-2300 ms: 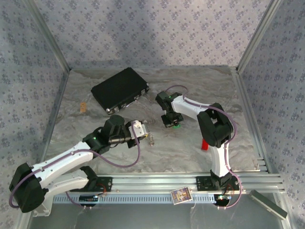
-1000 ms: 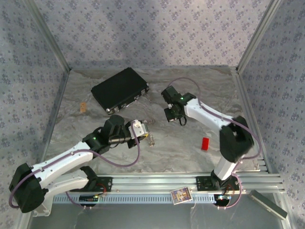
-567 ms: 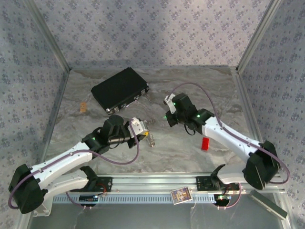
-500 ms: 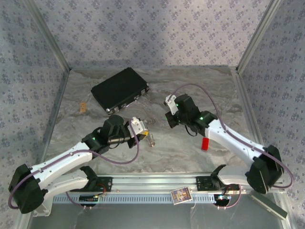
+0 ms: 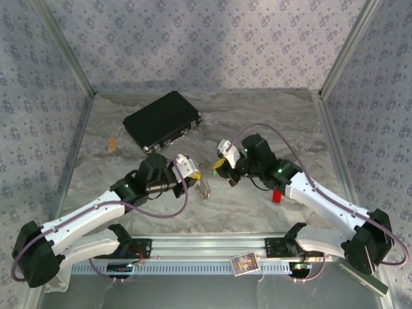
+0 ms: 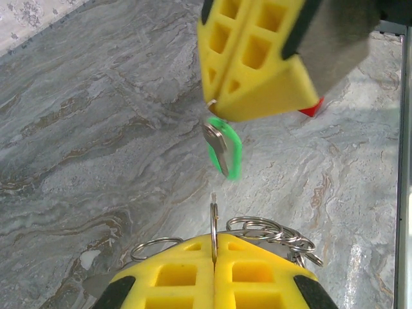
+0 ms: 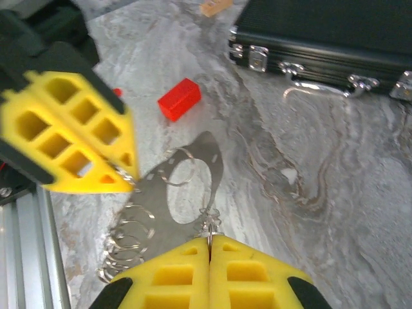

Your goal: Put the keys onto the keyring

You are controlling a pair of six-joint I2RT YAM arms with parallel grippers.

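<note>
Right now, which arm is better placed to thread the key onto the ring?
Right. The right end effector grips the green key close to the keyring, which the left end effector pinches upright, likely as a steady holder.
</note>
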